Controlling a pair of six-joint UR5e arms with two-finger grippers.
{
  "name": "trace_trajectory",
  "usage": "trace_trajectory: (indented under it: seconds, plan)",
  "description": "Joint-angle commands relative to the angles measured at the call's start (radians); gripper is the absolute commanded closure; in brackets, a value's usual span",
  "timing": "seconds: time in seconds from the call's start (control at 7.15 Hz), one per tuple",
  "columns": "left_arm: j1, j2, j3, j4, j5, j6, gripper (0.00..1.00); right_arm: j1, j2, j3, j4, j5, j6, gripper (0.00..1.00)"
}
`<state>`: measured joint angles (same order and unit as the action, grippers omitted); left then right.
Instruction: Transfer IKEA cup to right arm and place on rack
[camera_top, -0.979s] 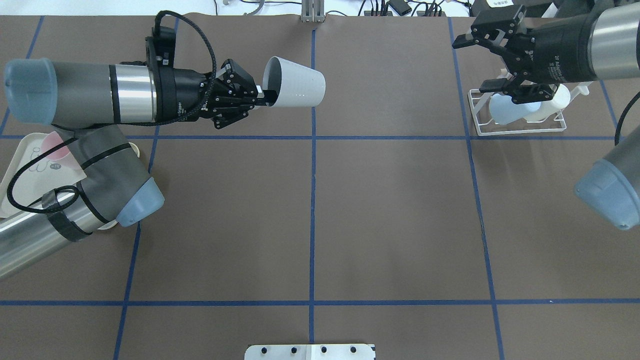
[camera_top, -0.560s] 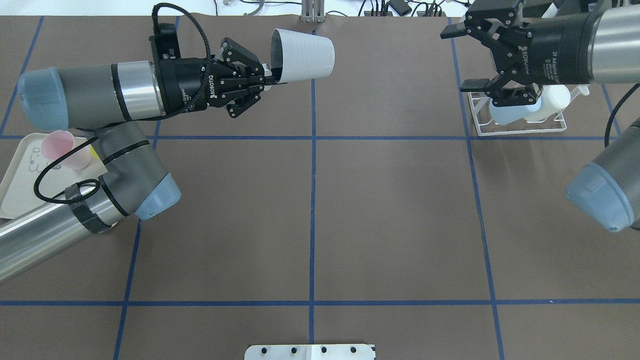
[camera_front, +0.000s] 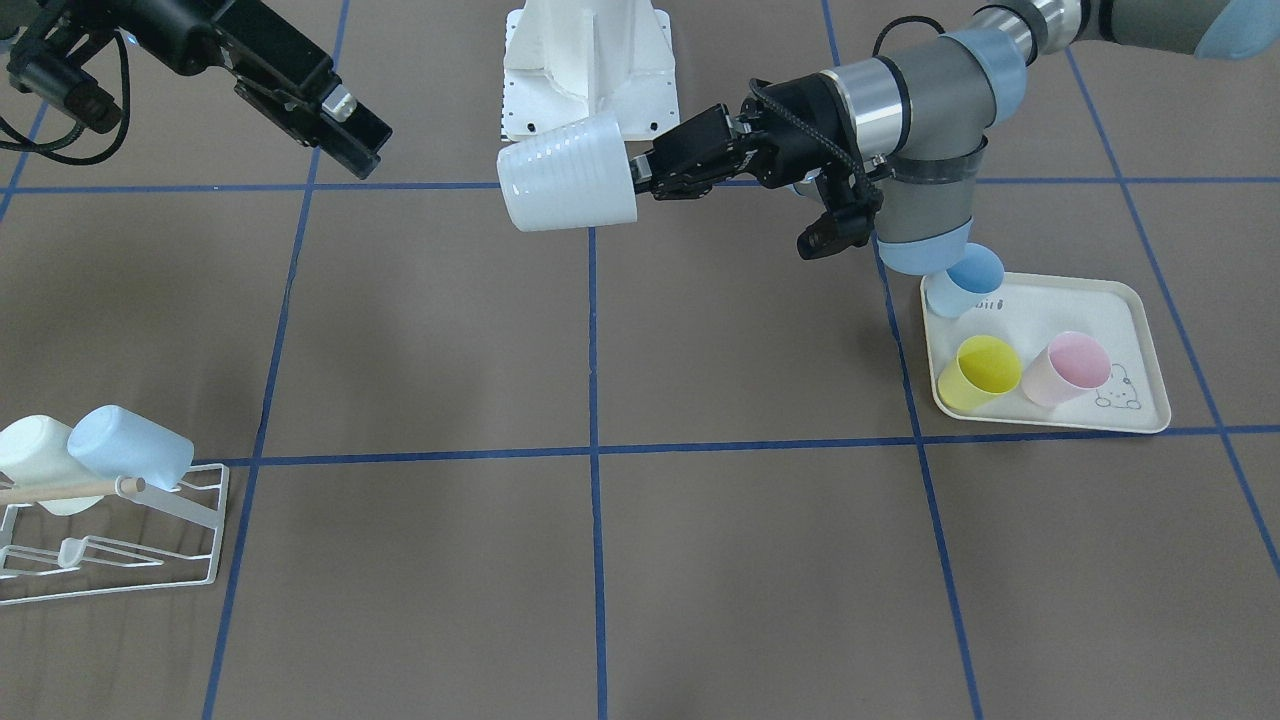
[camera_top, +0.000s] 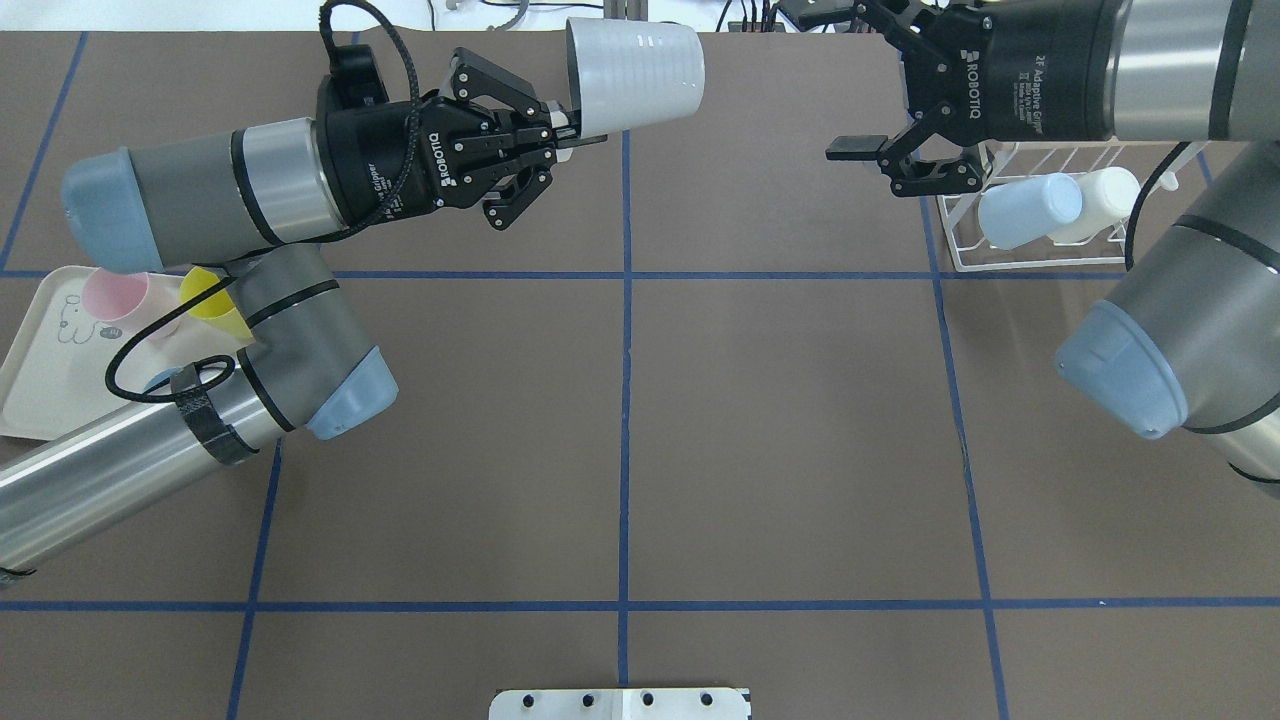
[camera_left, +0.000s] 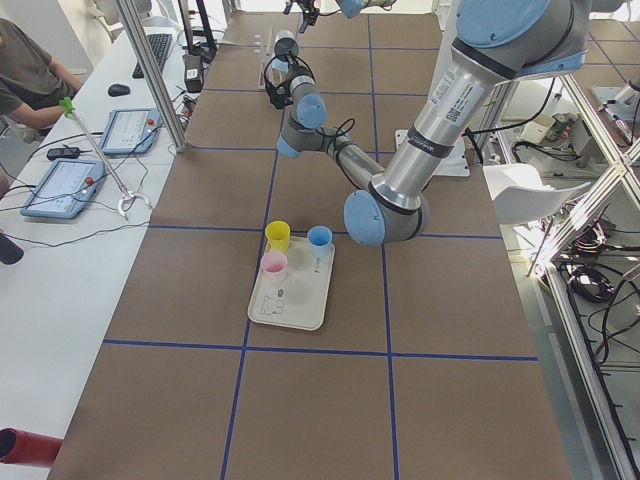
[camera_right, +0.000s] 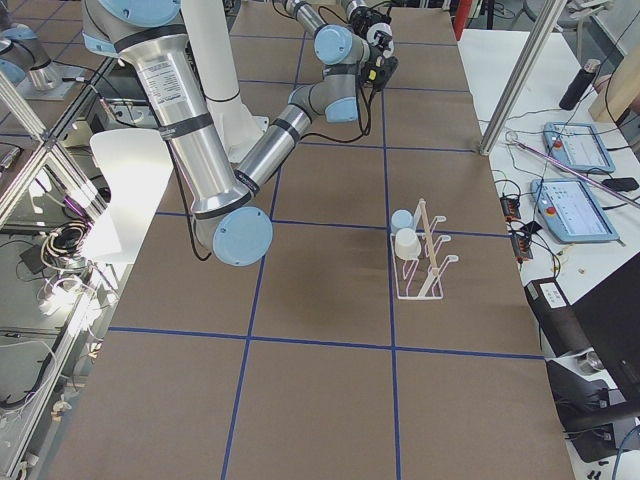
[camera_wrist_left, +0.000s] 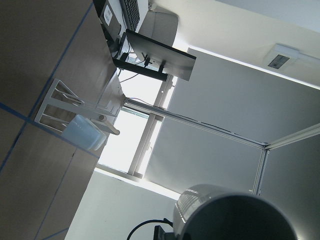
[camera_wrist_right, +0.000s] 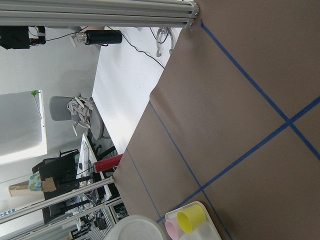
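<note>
The IKEA cup (camera_top: 635, 75), white and ribbed, lies on its side in the air over the table's far centre. My left gripper (camera_top: 562, 135) is shut on its rim, one finger inside the mouth. From the front the cup (camera_front: 565, 185) hangs well above the table, base pointing toward my right arm. My right gripper (camera_top: 830, 85) is open and empty, a short gap to the cup's right, facing it. The white wire rack (camera_top: 1040, 262) stands on the table behind and below that gripper, carrying a pale blue cup (camera_top: 1030, 210) and a white cup (camera_top: 1105, 195).
A cream tray (camera_front: 1130, 340) under my left arm holds a yellow cup (camera_front: 978, 372), a pink cup (camera_front: 1068, 368) and a blue cup (camera_front: 965, 282). The robot's white base (camera_front: 588, 70) is near the table's edge. A person sits at the side bench (camera_left: 30, 80).
My left arm carried the cup farther away and to the right, rising. My right gripper moved left off the rack toward the centre and stayed open.
</note>
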<state>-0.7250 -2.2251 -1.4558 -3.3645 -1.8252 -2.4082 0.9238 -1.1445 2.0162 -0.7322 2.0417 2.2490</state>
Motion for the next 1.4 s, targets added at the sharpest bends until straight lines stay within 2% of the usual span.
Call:
trace_trajectory:
  seconds: [0.0,1.26]
  plan:
    - [0.002,-0.004,0.000,-0.024,0.004,-0.028,1.00,-0.011,0.052,-0.004,0.002,-0.046,0.070,0.00]
    - [0.030,-0.065,0.003,-0.021,0.009,-0.037,1.00,-0.042,0.089,-0.024,0.002,-0.087,0.147,0.00]
